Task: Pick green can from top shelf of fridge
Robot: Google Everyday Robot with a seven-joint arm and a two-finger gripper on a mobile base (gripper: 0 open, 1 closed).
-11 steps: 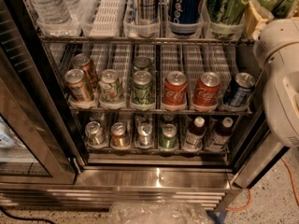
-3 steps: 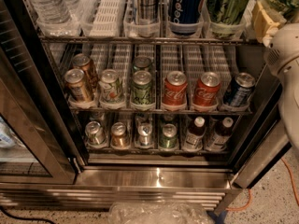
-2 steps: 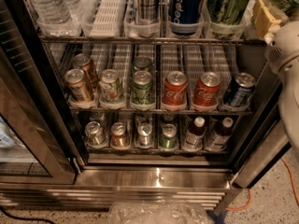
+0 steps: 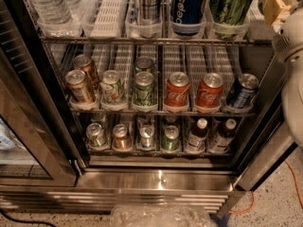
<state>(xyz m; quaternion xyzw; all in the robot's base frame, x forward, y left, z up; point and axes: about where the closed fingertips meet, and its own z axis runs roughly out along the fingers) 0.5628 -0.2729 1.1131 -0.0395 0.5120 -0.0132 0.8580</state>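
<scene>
I am looking into the fridge (image 4: 161, 181), with its glass door (image 4: 23, 145) standing open on the right. The green can (image 4: 231, 6) is standing upright on the top shelf (image 4: 156, 40), in the clear bin at the right end, just right of the blue Pepsi can (image 4: 189, 4). The gripper (image 4: 274, 4) is hovering at the upper right, just beside the green can on its right side. It is closed, but I cannot tell whether it is touching the can. The white arm (image 4: 293, 79) is hanging down the right edge. Water bottles (image 4: 47, 6) are sitting at the shelf's left end, and red cola cans (image 4: 177, 91) are standing on the middle rack below.
</scene>
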